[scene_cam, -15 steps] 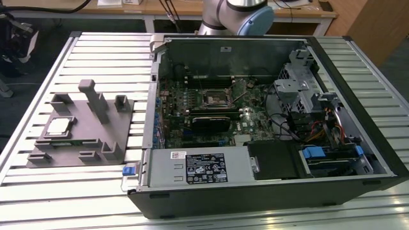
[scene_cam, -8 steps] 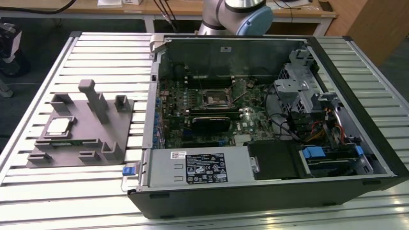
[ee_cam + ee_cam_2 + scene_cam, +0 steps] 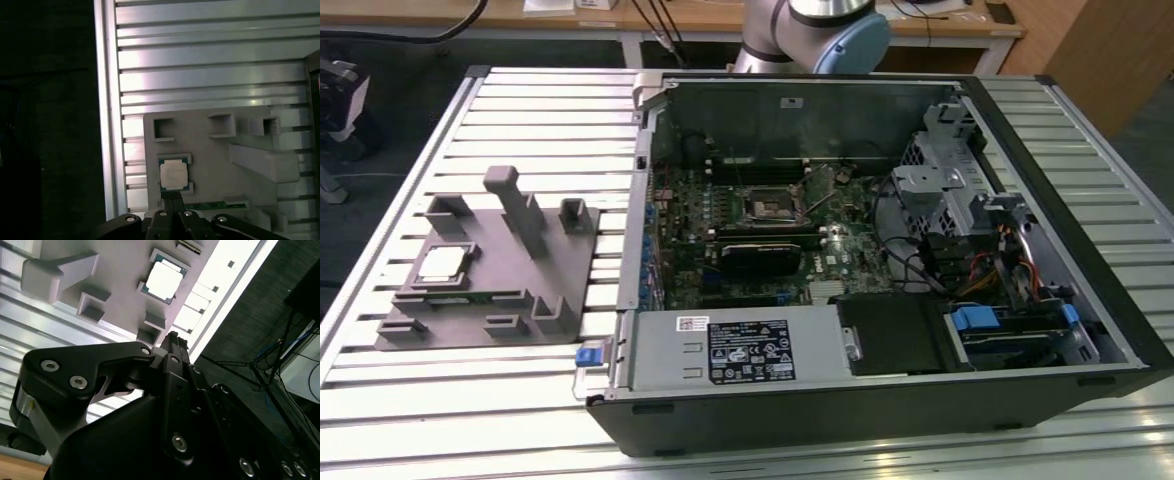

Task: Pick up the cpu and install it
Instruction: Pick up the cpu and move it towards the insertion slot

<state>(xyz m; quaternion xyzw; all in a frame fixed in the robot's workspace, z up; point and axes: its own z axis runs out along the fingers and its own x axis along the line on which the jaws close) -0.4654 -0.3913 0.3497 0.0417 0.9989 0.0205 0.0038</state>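
Hand (image 3: 173,196) empty, fingers pressed together, poised above the cpu (image 3: 173,174). Cpu lies flat in its pocket on the grey tray (image 3: 210,155), on the slatted worktop (image 3: 200,75).

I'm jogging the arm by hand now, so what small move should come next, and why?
Probably a slow descent toward the cpu. It lies in its recess on the grey tray, and in the first wrist view the gripper hangs above it, not touching.
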